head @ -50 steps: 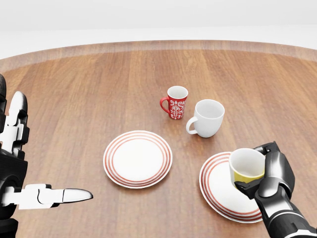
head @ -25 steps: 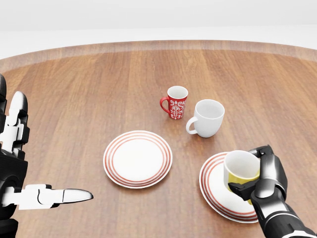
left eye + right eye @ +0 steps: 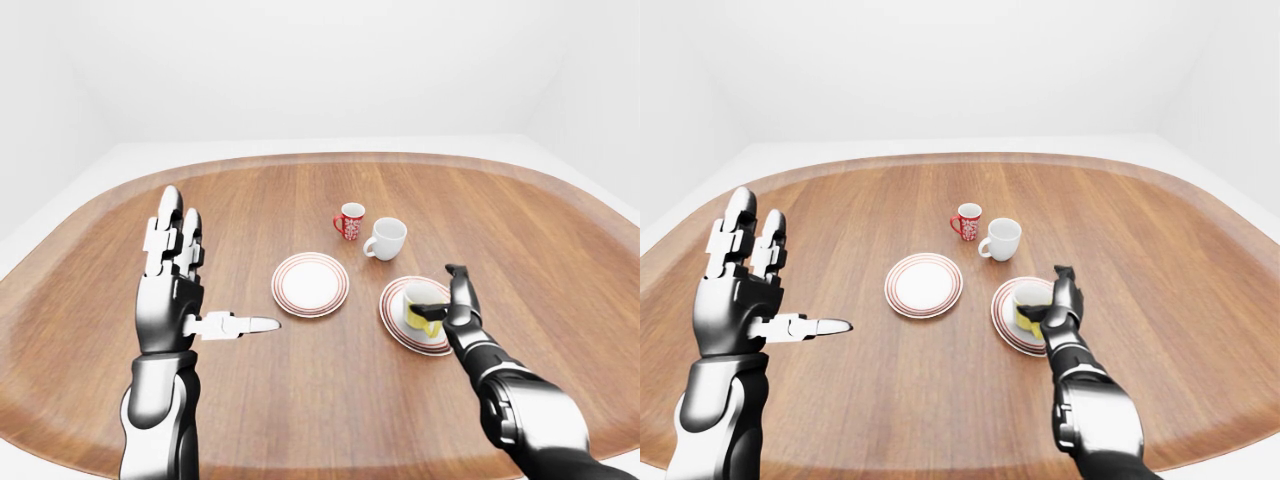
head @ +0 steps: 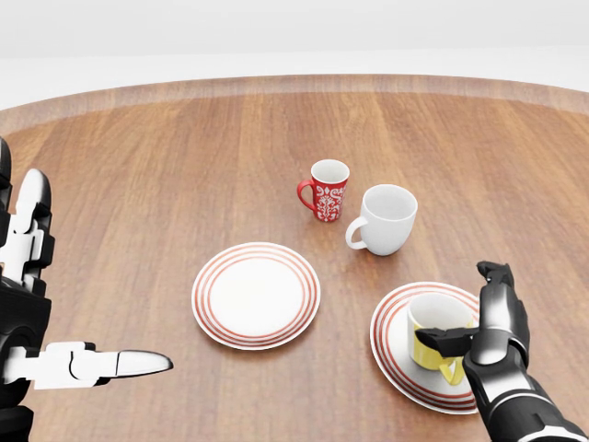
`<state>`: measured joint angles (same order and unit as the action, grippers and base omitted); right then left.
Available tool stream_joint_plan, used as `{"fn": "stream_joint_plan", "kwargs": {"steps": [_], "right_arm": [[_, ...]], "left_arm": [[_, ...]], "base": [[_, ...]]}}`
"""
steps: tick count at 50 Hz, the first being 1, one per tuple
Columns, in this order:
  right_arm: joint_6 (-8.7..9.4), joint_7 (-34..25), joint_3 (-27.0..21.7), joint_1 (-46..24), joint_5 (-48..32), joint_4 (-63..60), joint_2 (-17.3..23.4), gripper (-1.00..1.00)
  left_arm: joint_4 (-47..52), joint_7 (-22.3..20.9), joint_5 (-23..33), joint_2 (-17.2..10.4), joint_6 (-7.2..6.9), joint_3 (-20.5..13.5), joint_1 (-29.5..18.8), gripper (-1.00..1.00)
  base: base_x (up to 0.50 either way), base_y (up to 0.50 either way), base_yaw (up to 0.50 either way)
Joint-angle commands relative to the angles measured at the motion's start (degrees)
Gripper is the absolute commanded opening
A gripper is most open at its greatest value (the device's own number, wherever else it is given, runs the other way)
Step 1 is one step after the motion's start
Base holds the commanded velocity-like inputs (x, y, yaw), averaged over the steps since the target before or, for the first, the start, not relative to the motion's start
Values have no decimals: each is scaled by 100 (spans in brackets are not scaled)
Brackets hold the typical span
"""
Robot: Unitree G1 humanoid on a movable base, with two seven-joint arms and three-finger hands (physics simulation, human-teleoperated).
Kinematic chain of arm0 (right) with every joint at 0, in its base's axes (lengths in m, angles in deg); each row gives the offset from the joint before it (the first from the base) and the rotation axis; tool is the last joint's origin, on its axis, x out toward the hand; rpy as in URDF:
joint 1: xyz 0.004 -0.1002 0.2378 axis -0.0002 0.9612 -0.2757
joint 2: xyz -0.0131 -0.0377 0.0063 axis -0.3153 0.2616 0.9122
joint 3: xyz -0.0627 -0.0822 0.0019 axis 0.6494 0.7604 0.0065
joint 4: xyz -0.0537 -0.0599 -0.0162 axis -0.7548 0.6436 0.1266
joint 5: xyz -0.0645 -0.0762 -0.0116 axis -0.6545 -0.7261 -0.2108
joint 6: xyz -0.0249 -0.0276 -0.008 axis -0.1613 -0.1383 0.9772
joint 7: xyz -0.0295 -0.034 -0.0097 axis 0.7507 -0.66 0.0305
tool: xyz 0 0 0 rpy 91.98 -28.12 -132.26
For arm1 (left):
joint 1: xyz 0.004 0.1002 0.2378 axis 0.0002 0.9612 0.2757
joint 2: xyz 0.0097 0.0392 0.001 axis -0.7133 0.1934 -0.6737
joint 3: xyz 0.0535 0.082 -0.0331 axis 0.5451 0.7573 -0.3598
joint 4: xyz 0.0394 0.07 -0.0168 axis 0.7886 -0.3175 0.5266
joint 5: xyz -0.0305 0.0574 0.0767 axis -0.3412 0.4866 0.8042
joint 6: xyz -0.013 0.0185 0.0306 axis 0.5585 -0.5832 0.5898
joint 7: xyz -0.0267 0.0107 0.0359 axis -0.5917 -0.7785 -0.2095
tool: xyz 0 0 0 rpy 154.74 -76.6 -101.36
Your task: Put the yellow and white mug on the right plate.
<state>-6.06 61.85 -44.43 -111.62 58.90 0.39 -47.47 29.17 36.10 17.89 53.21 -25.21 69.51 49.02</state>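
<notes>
The yellow and white mug (image 4: 434, 324) stands upright on the right plate (image 4: 391, 348), a white plate with red rings at the lower right of the head view. My right hand (image 4: 471, 318) is beside the mug on its right. Its fingers (image 4: 492, 285) are stretched upward and clear of the rim, and only the thumb still lies across the mug's side. My left hand (image 3: 200, 295) is open and empty, raised with spread fingers over the table's left side, far from the mug.
A second red-ringed plate (image 4: 256, 295) lies to the left of the right plate. A red patterned mug (image 4: 328, 191) and a plain white mug (image 4: 385, 219) stand just above the two plates. The round wooden table (image 4: 166, 166) stretches around them.
My right hand lowered the mug from just above the right plate onto it. Then the fingers opened upward, off the mug. The left hand has not moved.
</notes>
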Motion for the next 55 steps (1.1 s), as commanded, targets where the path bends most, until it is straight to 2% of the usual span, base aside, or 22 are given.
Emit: {"fn": "stream_joint_plan", "kwargs": {"steps": [1, 18, 28, 36, 55], "right_arm": [[0, -3, 10, 16, -3, 21, 9, 100], [0, -190, 12, 21, 35, 20, 12, 100], [0, -902, -10, -112, 339, -9, 28, 100], [0, -1402, 151, -208, 406, -46, 56, 100], [0, -1586, 378, -629, 742, -260, 245, 100]], "left_arm": [[7, 5, -6, -4, 0, -17, -12, 100], [-25, 15, -8, -10, 0, -35, -22, 100], [-18, 21, -3, -9, 0, -27, -23, 100], [-29, 16, 3, -4, 0, -15, -9, 100], [-4, 14, 1, -8, 0, -23, -18, 100]], "base": [[0, 0, 0], [0, 0, 0], [0, 0, 0], [0, 0, 0], [0, 0, 0]]}}
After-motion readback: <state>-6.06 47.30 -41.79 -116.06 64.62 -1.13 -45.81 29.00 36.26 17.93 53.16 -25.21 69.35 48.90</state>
